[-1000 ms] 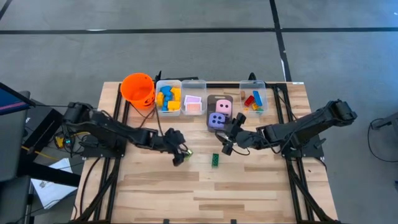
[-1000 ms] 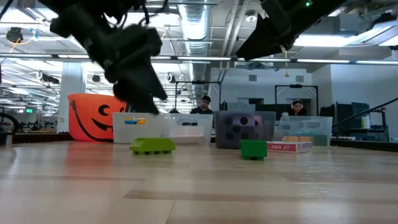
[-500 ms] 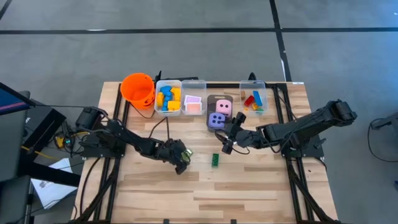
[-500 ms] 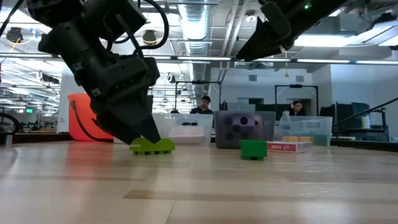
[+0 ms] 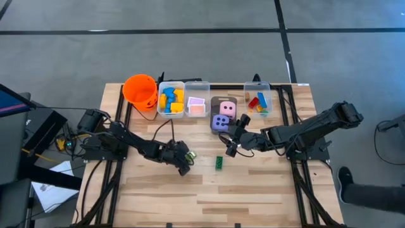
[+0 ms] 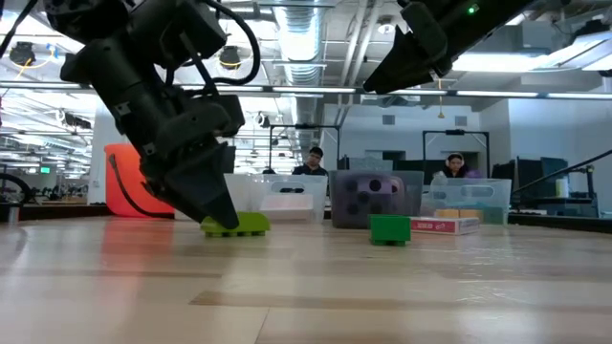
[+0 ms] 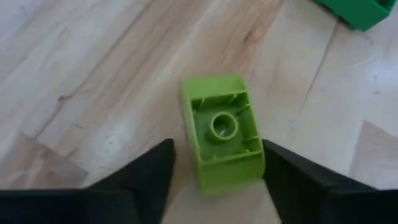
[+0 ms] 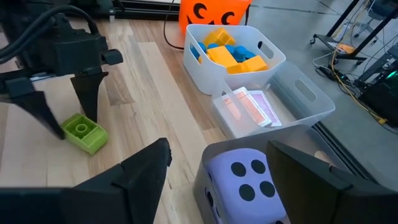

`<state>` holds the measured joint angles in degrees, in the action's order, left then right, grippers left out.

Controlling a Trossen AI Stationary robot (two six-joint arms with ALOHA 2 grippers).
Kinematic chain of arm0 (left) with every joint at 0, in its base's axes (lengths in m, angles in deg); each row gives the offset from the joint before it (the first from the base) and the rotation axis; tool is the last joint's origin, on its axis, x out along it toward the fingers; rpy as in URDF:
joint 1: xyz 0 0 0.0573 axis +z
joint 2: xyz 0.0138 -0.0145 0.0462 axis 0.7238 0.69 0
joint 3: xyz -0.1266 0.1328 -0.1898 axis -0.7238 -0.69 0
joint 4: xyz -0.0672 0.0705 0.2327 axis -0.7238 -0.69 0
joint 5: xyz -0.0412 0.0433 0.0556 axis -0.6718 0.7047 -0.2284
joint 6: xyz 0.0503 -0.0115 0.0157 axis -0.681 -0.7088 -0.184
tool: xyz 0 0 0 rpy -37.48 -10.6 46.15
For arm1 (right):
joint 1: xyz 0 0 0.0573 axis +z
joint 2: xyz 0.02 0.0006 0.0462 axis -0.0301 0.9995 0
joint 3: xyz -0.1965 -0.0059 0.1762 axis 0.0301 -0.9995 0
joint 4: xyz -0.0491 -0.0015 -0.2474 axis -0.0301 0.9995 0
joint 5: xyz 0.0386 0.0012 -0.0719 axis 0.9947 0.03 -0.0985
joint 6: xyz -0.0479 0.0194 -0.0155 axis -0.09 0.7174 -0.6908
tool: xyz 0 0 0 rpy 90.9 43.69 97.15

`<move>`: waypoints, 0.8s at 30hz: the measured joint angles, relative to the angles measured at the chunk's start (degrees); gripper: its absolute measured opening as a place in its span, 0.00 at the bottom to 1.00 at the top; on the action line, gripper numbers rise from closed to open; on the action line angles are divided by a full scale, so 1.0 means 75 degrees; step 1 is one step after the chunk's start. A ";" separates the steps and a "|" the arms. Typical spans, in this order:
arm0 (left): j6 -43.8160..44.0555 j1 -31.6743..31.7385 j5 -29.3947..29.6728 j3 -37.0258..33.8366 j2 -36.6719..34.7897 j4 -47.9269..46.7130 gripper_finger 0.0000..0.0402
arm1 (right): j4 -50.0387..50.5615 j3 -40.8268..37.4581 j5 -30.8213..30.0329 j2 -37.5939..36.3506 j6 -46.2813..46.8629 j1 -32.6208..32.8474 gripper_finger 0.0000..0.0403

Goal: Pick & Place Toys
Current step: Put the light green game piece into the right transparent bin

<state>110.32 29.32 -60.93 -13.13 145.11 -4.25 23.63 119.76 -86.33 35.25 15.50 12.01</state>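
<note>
While the left gripper straddles a lime block on the table, fingers open either side, bins hold blue and yellow blocks, cards, dice. Right gripper hovers open near the purple die.

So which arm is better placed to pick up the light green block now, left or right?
Left. The left hand is down at the table with the light green block between its open fingers. The right hand hovers open near the purple die, farther from that block.
</note>
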 joint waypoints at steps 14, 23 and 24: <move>-0.1443 0.0035 0.0049 -0.0050 -0.0280 0.0230 0.34 | -0.0258 0.0000 0.0000 0.0000 -0.0782 0.0174 0.66; -0.1912 0.0990 -0.0862 -0.0052 -0.2463 0.0274 0.34 | -0.1596 0.0000 0.0840 0.0003 -0.3577 0.0890 0.66; -0.1912 0.1116 -0.1056 -0.0052 -0.2668 0.0294 0.34 | -0.1794 0.0000 0.1082 0.0003 -0.3805 0.0951 0.66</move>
<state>95.98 37.69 -68.85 -13.53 125.10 -2.04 10.18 119.76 -78.22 35.27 -13.03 19.15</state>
